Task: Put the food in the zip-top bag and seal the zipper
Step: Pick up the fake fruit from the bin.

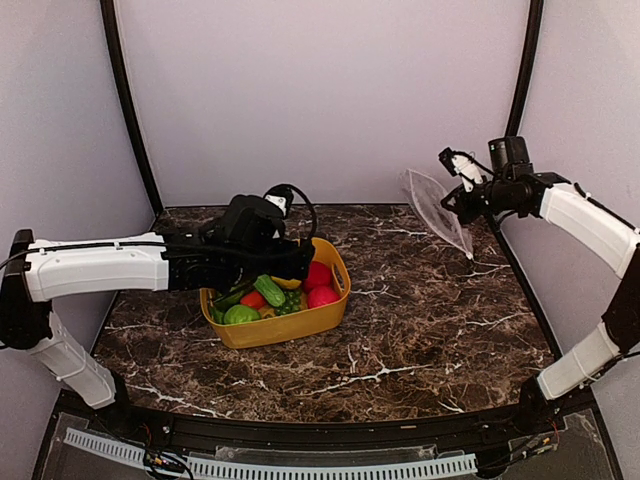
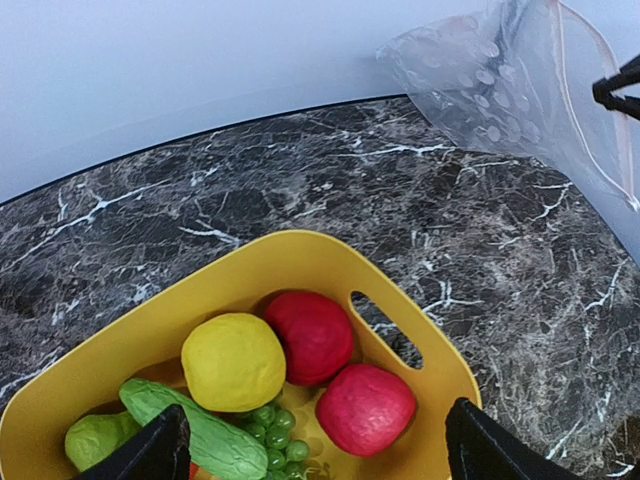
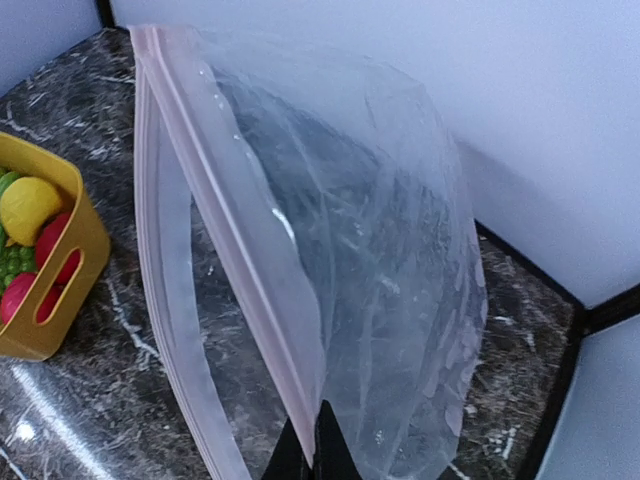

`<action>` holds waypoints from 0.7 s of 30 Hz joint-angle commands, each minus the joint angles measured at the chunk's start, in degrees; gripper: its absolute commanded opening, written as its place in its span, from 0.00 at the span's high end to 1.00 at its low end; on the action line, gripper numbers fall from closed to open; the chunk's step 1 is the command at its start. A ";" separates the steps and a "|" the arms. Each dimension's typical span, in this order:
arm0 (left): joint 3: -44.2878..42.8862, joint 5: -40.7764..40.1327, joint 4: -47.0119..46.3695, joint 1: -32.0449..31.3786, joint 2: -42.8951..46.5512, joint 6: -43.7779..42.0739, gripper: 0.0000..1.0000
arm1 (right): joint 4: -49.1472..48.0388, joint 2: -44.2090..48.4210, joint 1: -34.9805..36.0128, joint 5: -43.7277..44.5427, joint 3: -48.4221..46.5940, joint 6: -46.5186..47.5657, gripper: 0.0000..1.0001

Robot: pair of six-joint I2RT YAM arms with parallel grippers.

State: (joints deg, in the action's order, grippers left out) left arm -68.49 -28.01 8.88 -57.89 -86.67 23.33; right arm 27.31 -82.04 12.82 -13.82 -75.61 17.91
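Observation:
The food lies in a yellow tub (image 1: 290,326): a yellow lemon (image 2: 233,360), two red balls (image 2: 312,335), a green cucumber (image 2: 190,428), green grapes (image 2: 275,428) and a green round one (image 2: 95,440). My left gripper (image 1: 290,262) is open and empty just above the tub, its jaws either side of the red balls (image 2: 320,455). My right gripper (image 1: 455,205) is shut on the mouth edge of the clear zip-top bag (image 3: 380,260) and holds it up off the table at the far right. The bag's mouth gapes open; the pinkish zipper (image 3: 230,230) runs along it.
The dark marble table (image 1: 420,320) ends at a pale back wall. Black frame posts (image 1: 125,100) stand at the back corners. The bag (image 1: 435,205) hangs to the right of the tub, with bare marble between them.

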 commanded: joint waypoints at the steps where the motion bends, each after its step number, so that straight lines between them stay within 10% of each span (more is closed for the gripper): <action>1: -2.81 -2.53 8.87 1.72 -1.62 0.76 0.12 | 3.07 -2.09 2.82 -10.66 3.41 0.69 1.00; 21: -10.53 6.73 14.44 8.50 -14.54 5.61 0.01 | 5.61 -6.25 4.36 -20.53 2.40 0.09 1.00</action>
State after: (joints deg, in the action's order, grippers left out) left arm -76.14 -24.51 21.54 -50.68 -99.29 27.86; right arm 32.77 -88.01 16.60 -32.38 -72.20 18.11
